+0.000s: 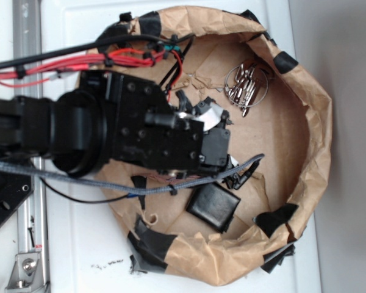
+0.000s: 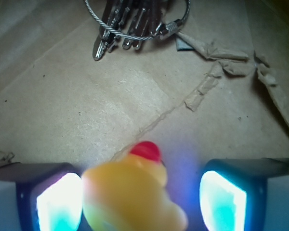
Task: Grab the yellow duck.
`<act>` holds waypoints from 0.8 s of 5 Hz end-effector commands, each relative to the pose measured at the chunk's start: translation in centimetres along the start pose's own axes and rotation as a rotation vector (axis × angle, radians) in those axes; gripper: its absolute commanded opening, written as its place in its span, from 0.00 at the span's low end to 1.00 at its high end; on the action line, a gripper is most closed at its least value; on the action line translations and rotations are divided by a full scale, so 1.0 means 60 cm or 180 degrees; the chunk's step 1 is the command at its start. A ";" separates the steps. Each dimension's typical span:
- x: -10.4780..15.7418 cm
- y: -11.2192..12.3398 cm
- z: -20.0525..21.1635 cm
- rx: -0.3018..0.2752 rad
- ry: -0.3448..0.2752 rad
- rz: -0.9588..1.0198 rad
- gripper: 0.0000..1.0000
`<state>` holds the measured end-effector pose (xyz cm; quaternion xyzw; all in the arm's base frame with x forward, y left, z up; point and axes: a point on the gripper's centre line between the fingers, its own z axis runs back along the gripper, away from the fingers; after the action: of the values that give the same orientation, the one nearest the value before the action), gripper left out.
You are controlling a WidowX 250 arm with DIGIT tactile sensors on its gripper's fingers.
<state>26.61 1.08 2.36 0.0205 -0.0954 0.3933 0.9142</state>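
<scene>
The yellow duck (image 2: 130, 192) sits on the cardboard floor between the fingers of the gripper (image 2: 137, 197), which stand apart: it touches the left pad, with a gap to the right. The closing step seems due; next, squeeze evenly so it doesn't squirt out

Yellow duck (image 2: 130, 195) blurred, cut off below (arm hides it outside).

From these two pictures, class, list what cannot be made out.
- Yellow duck: hidden in the exterior view by the arm; blurred in the wrist view, cut off by the bottom edge.
- Gripper: contact with the duck unclear.
- Keys: cut off by the wrist view's top edge.
</scene>
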 end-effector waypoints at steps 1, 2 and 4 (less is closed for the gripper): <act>0.005 -0.010 0.038 -0.0230 -0.0169 -0.0104 0.00; 0.008 -0.004 0.036 -0.0228 -0.0236 -0.0166 0.00; 0.039 0.011 0.049 -0.0218 -0.0425 -0.0203 0.00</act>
<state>26.68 1.70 3.95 0.0283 -0.1402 0.3532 0.9245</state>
